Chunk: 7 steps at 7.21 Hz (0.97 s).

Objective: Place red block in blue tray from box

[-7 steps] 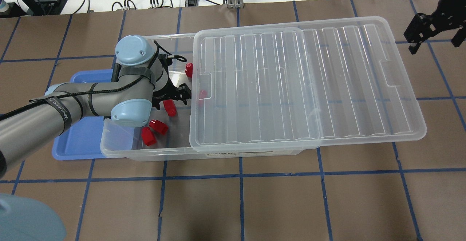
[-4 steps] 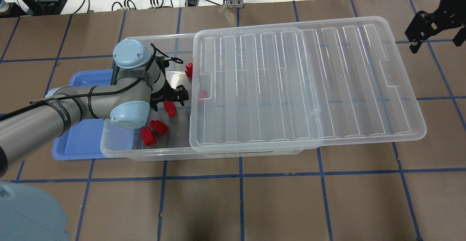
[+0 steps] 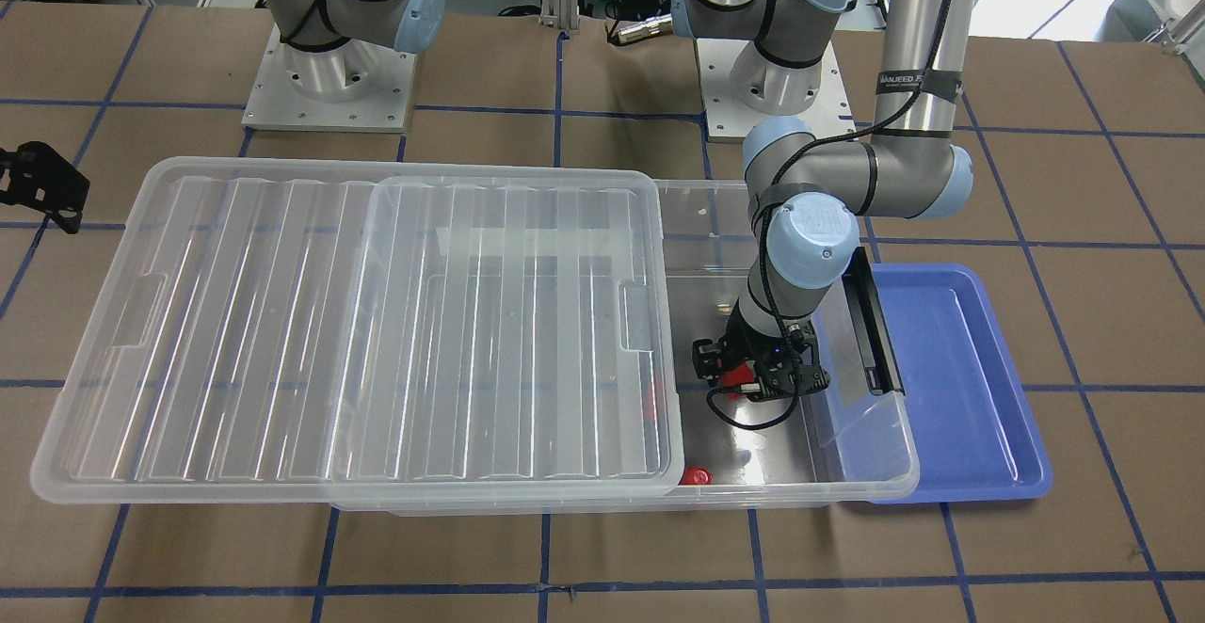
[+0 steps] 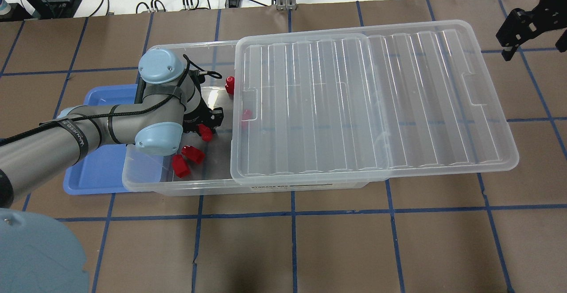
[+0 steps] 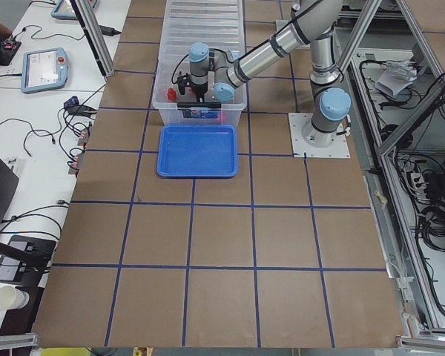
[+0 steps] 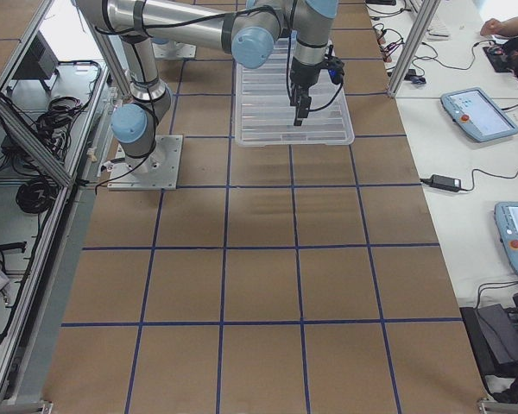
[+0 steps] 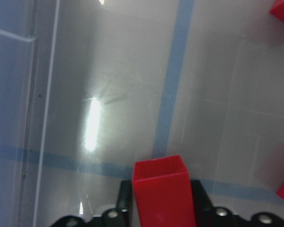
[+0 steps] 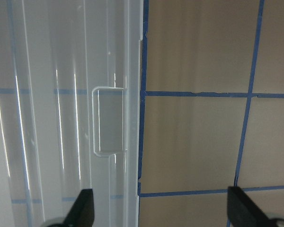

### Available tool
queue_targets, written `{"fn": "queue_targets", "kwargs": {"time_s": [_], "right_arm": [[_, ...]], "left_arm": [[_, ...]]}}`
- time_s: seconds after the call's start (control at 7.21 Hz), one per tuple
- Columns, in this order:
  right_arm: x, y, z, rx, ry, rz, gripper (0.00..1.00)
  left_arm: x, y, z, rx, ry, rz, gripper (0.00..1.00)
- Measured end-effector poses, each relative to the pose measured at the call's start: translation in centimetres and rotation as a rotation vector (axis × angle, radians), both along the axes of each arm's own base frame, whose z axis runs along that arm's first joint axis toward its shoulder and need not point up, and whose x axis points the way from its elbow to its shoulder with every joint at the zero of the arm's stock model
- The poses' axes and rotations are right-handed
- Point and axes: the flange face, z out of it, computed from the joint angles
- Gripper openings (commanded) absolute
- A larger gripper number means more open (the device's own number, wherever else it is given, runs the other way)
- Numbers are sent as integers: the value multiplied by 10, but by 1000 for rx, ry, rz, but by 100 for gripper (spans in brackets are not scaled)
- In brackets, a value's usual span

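Note:
My left gripper [image 4: 208,124] reaches down into the open end of the box [image 4: 146,186] and is shut on a red block [image 4: 204,132]. In the left wrist view the red block [image 7: 161,189] stands upright between the two black fingers [image 7: 125,198], above the box floor. In the front view the gripper [image 3: 753,376] holds it near the box's black latch [image 3: 871,322]. The blue tray [image 4: 95,169] lies beside the box under my left arm, with nothing showing in it [image 3: 951,359]. My right gripper [image 4: 516,32] is open and empty, beyond the lid's far right corner.
The ribbed lid [image 4: 367,102] lies slid aside over most of the box. Loose red blocks lie in the box: two at the near side [image 4: 186,159], one at the far wall [image 4: 229,85], one under the lid's edge [image 4: 246,115]. The right wrist view shows the lid's rim [image 8: 132,118].
My left gripper's fingers have drawn in around the red block and shifted slightly left. My right gripper has drifted a little up and away from the lid.

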Motion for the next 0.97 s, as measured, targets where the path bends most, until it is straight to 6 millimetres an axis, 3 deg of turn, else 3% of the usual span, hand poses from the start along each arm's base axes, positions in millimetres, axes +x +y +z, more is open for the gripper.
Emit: {"fn": "queue_targets", "kwargs": {"time_s": [0.28, 0.55, 0.97], "right_arm": [[0, 0, 0, -2, 1, -20, 100], [0, 0, 0, -7, 1, -43, 100], [1, -1, -7, 1, -4, -47, 100]], "left_arm": [[-5, -5, 33, -25, 3, -6, 0], [-11, -15, 95, -16, 9, -17, 0], [-8, -6, 183, 18, 2, -34, 0]]}}
